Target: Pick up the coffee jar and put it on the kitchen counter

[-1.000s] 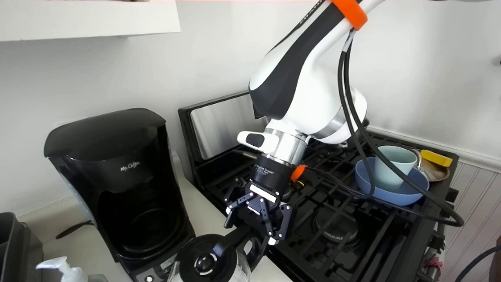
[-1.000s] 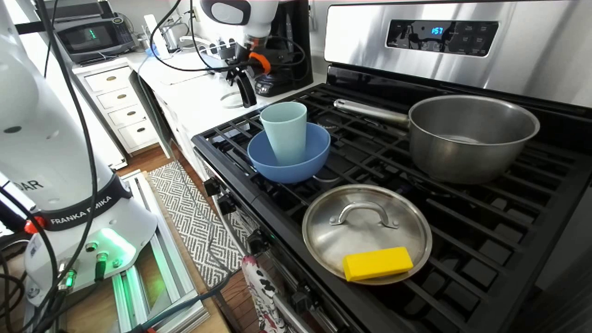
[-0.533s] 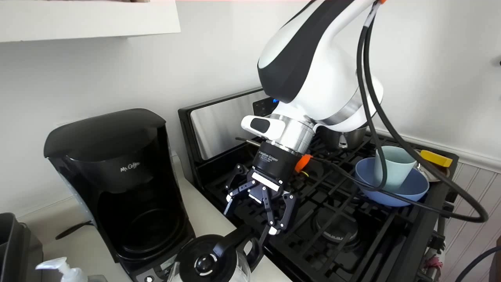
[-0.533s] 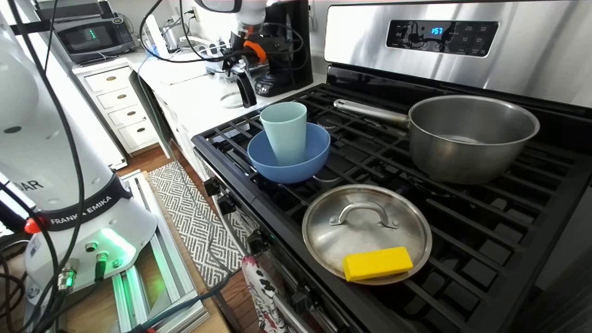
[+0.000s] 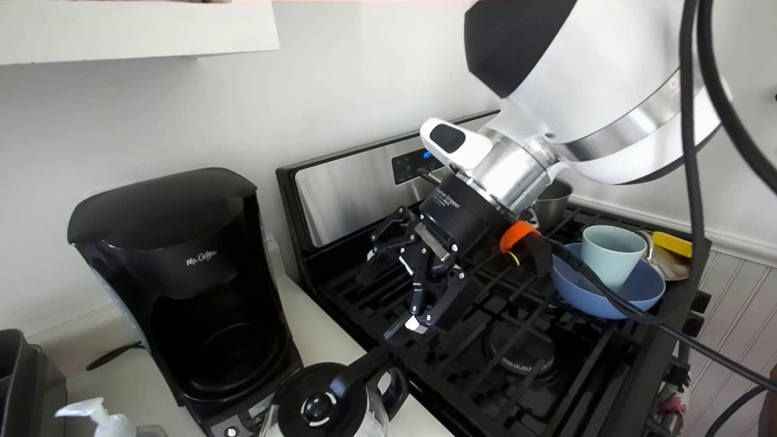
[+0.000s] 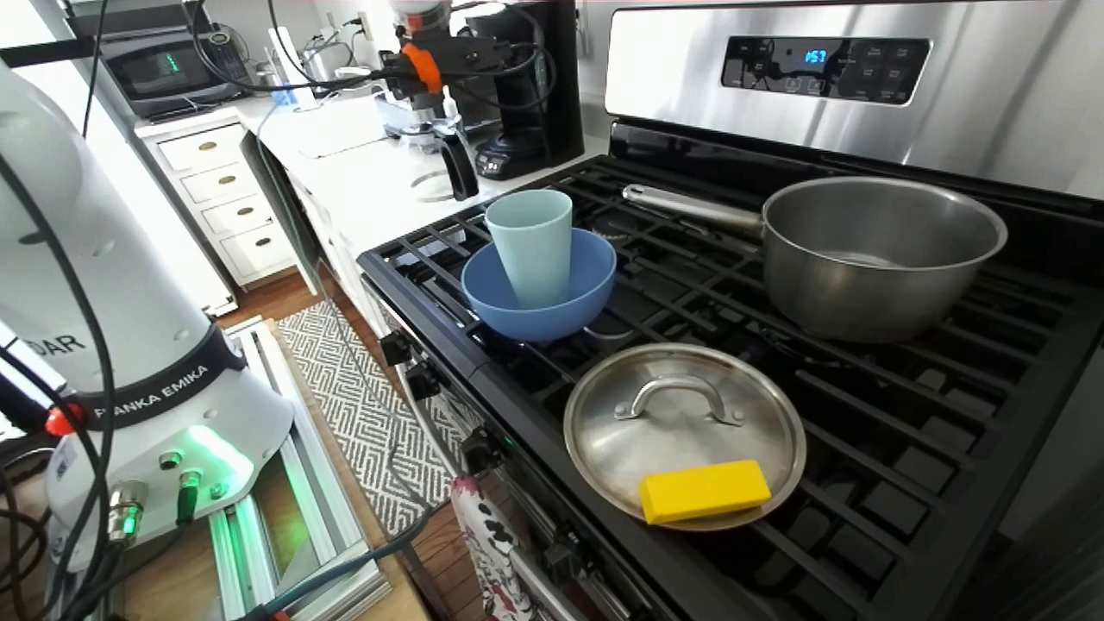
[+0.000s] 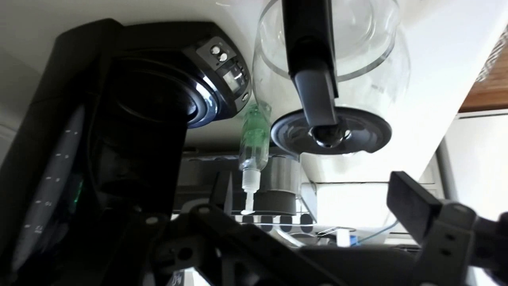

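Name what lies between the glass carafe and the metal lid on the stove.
In an exterior view, a blue bowl lies between the glass carafe and the metal lid, with a pale green cup standing in the bowl.

The glass carafe [image 7: 357, 89] stands on the white desk [image 7: 436, 63]. Its black lid [image 7: 359, 131] is fitted; its black handle [image 7: 310, 51] faces the camera. The black coffee maker [image 7: 139, 103] is located near the carafe, control panel [image 7: 227, 68] visible. A clear pump bottle [image 7: 254, 137] with green contents appears between the two. The fingers [image 7: 412, 204] are spread well apart, clear of the carafe.
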`<state>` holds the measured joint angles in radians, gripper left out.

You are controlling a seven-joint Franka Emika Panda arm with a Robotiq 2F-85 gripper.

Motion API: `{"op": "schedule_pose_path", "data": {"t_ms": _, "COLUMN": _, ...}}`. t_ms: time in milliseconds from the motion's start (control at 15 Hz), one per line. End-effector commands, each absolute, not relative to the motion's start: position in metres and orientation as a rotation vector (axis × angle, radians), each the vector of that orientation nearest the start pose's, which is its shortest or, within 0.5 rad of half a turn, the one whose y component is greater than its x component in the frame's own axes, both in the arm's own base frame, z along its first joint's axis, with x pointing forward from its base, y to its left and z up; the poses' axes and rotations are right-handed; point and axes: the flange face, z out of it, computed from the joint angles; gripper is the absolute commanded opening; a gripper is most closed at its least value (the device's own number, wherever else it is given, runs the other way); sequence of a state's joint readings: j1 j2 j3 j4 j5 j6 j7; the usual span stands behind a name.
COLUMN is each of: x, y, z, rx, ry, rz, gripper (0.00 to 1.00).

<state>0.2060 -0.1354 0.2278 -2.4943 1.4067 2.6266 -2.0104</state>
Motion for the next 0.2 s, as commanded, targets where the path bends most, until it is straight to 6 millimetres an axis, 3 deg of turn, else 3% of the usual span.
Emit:
{"op": "schedule_pose_path", "data": {"t_ms": 0, "x": 0.397, "y": 0.175, "z": 0.363, "rx": -2.232, "ry": -1.315, "rz": -1.095, "gripper": 1.00}}
{"op": "schedule_pose_path", "data": {"t_ms": 67, "x": 0.419, "y": 0.177, "z": 0.356, "rx": -2.168, "ry": -1.401, "rz": -1.041, "gripper": 1.00}}
{"op": "schedule_pose_path", "data": {"t_ms": 133, "x": 0.412, "y": 0.178, "z": 0.358, "rx": -2.195, "ry": -1.368, "rz": -1.063, "gripper": 1.00}}
